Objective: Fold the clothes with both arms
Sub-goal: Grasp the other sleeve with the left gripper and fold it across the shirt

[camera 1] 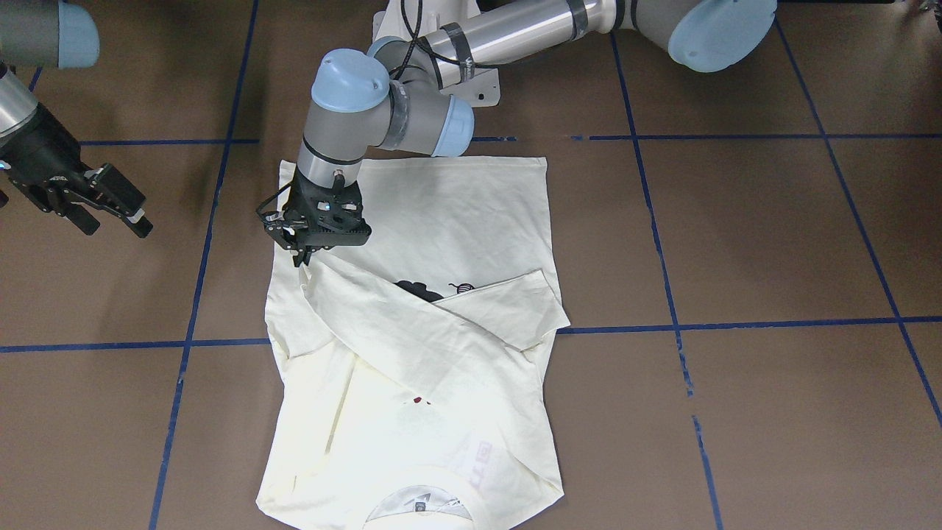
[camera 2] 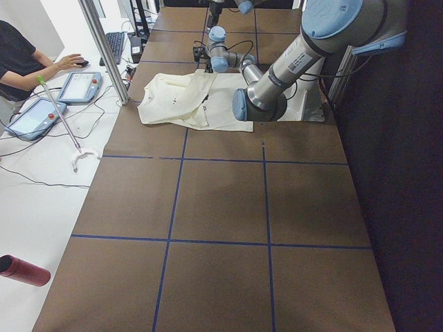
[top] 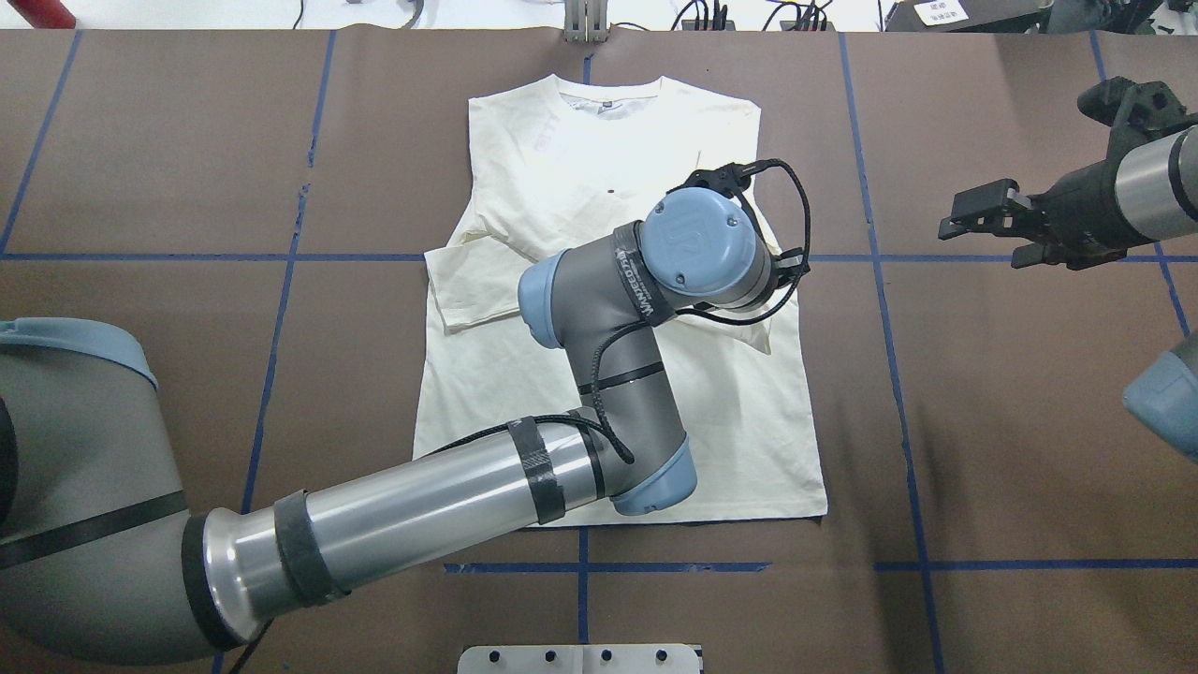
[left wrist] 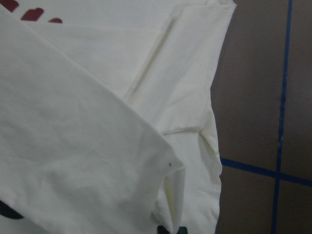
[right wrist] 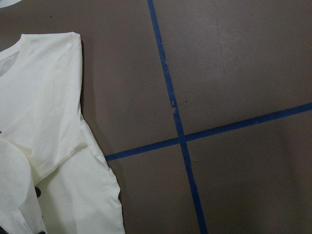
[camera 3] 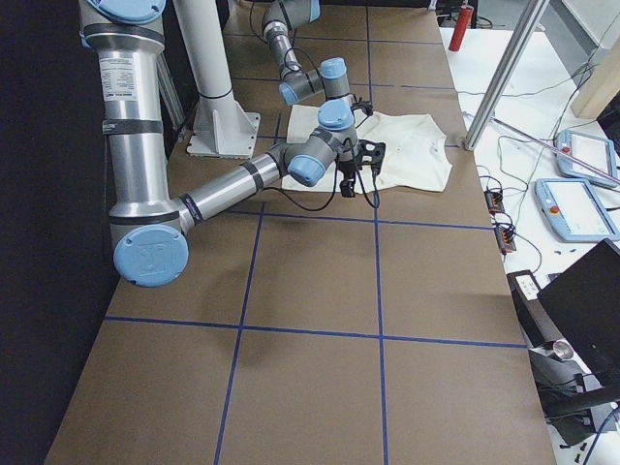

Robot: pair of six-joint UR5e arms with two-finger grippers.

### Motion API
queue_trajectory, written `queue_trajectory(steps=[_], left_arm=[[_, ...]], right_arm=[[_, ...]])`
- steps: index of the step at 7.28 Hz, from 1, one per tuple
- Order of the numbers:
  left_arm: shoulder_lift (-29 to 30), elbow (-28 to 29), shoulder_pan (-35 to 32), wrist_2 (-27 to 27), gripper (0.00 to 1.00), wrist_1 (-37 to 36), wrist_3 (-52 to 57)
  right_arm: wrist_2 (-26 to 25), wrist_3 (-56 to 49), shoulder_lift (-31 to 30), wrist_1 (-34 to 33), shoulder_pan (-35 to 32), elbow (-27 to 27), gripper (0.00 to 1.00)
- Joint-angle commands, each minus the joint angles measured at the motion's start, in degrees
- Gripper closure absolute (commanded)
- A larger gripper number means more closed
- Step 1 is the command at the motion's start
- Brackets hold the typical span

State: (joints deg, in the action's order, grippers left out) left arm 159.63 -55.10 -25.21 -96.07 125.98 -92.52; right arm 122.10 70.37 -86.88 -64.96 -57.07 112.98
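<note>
One T-shirt, two arms, two grippers.
We see the single cream T-shirt [camera 1: 456, 213] lying flat mid-table with its collar away from the robot. Both sleeves are folded in across the chest and the cat print is mostly covered. The left arm [top: 599, 374] reaches over it. The left gripper [camera 1: 302, 258] points down at the cuff of the upper sleeve, and its jaws are clamped on the cloth. The right arm [top: 1142, 183] is off to the shirt's side, with the right gripper [camera 1: 116, 227] over bare table, jaws apart. The surface is a brown table [camera 1: 736, 243] with a blue tape grid. Past its far edge there's a white bench [camera 2: 41, 180] with one person [camera 2: 21, 62], two tablets [camera 2: 79, 86] and one red bottle [camera 2: 24, 270].
</note>
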Motion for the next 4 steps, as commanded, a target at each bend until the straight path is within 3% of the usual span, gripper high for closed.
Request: queue_trajectory(steps=[1, 2, 3, 4], left_arm=[[3.5, 6.7, 0.3, 3.0, 1.00, 3.9, -2.6], [4.5, 10.1, 0.3, 4.8, 0.94, 6.6, -5.5], [4.6, 11.3, 0.3, 4.9, 0.78, 7.8, -8.7], [4.7, 11.2, 0.3, 4.9, 0.50, 7.8, -11.8]], right_arm=[[0.1, -0.1, -0.9, 0.4, 0.0, 0.3, 0.00], [0.0, -0.1, -1.0, 0.4, 0.1, 0.2, 0.00], [0.0, -0.1, -1.0, 0.5, 0.1, 0.3, 0.00], [0.0, 0.0, -0.9, 0.5, 0.2, 0.3, 0.00]])
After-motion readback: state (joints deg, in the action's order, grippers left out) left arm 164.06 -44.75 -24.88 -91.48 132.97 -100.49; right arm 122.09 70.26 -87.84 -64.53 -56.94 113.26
